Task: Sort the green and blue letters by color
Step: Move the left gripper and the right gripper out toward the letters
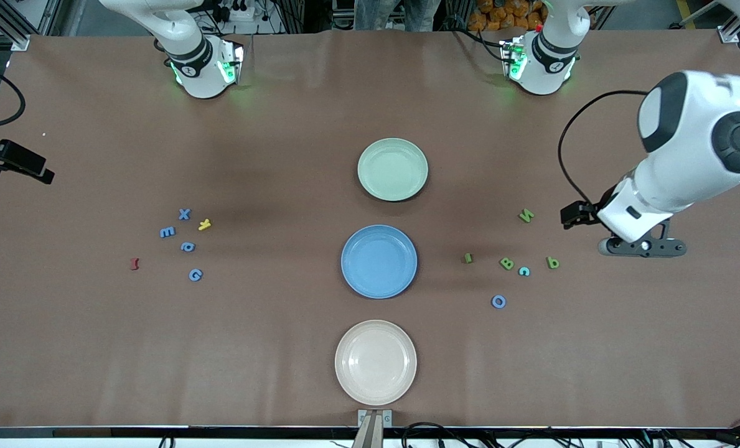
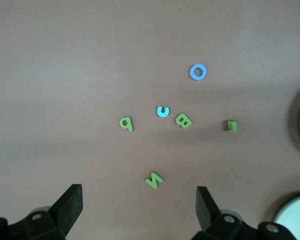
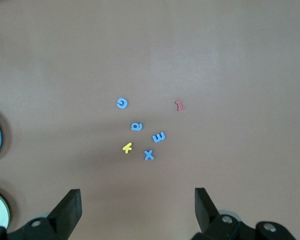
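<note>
Several blue letters (image 1: pixel 187 247) lie grouped toward the right arm's end of the table and show in the right wrist view (image 3: pixel 159 137). Several green letters (image 1: pixel 506 263) lie toward the left arm's end, with a blue O (image 1: pixel 498 302) and a light-blue c (image 2: pixel 162 111) among them. My left gripper (image 2: pixel 140 195) hangs open high over the table beside this group (image 1: pixel 640 247), the green N (image 2: pixel 154 179) closest to its fingers. My right gripper (image 3: pixel 138 197) is open and empty above the bare table by the blue group.
Three empty plates stand in a row mid-table: pale green (image 1: pixel 393 169) farthest from the front camera, blue (image 1: pixel 379 261) in the middle, beige (image 1: pixel 376 362) nearest. A yellow letter (image 1: pixel 204 224) and a dark red letter (image 1: pixel 134 264) lie by the blue group.
</note>
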Controlling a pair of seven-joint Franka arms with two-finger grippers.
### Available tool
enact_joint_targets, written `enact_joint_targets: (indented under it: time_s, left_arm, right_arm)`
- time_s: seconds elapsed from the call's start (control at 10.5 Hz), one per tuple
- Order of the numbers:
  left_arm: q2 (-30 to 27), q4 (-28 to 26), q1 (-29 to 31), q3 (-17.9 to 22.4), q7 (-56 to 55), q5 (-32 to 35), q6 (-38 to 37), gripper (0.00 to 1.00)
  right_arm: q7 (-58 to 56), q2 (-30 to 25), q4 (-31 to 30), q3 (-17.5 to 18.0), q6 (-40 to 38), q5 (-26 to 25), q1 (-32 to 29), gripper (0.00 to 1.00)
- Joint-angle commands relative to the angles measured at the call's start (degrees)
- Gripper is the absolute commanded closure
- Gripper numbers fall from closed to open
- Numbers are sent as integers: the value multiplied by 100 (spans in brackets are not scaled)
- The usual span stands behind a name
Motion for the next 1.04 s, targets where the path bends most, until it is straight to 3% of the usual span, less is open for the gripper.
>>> enact_joint_targets:
  time_s: [0.0, 0.19, 0.38, 0.57, 0.95]
  left_arm:
    - [-174, -950, 214, -1, -39, 2, 988, 0]
    - [-60, -1416, 249, 8, -39, 11, 1726, 0]
    - [247, -1453, 276, 8, -48, 11, 1975, 0]
    - [642, -1401, 267, 25, -48, 81, 2124, 0]
    - [1153, -1339, 276, 69, -39, 178, 2528, 0]
  right_arm:
    - [-44, 187, -8, 61, 0, 96, -120, 0]
    - [-27, 398, -17, 52, 44, 105, -119, 0]
    - [26, 618, -165, 43, 227, 235, -128, 0]
    - [26, 514, -1033, 43, 999, 613, -268, 0]
    - [26, 522, -2123, 34, 2028, 685, -269, 0]
